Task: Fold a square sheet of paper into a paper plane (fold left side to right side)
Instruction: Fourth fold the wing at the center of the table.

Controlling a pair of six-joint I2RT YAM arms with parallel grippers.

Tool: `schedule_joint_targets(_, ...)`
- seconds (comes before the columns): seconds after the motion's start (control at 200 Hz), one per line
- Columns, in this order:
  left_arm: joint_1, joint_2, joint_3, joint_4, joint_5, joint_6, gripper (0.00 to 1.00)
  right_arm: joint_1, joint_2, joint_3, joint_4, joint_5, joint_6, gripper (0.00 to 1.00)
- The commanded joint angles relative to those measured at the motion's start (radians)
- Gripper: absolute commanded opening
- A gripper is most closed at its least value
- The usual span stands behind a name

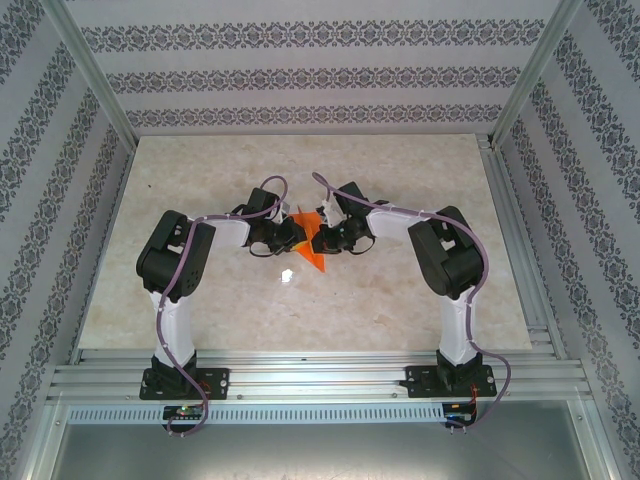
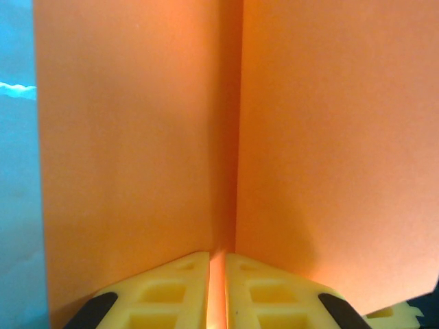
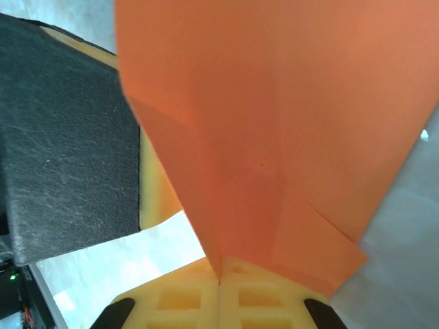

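The bright orange sheet of paper is folded into a narrow pointed shape and held above the table's middle, between both arms. My left gripper is slightly open around it from the left. In the left wrist view the paper rises as two panels that meet at a centre crease, and a strip of it sits between the yellow fingers of the left gripper. My right gripper is shut on it from the right. In the right wrist view the layered paper fans out from the closed tips of the right gripper.
The pale marble table lies below, with aluminium rails along the near edge and a rail at the right. Patterned walls stand round it. The left gripper's black body is close beside the paper in the right wrist view.
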Motion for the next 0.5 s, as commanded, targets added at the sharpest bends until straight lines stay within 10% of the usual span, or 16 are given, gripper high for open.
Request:
schedule_joint_targets(0.0,-0.007,-0.001,-0.02,-0.059,-0.062,0.039,0.14,-0.019,0.014,0.024,0.004,-0.065,-0.036,0.02)
schedule_joint_targets(0.495,-0.005,0.003,-0.038,-0.066,-0.09,0.047,0.13,-0.081,0.074,0.08,-0.086,-0.175,-0.124,0.04)
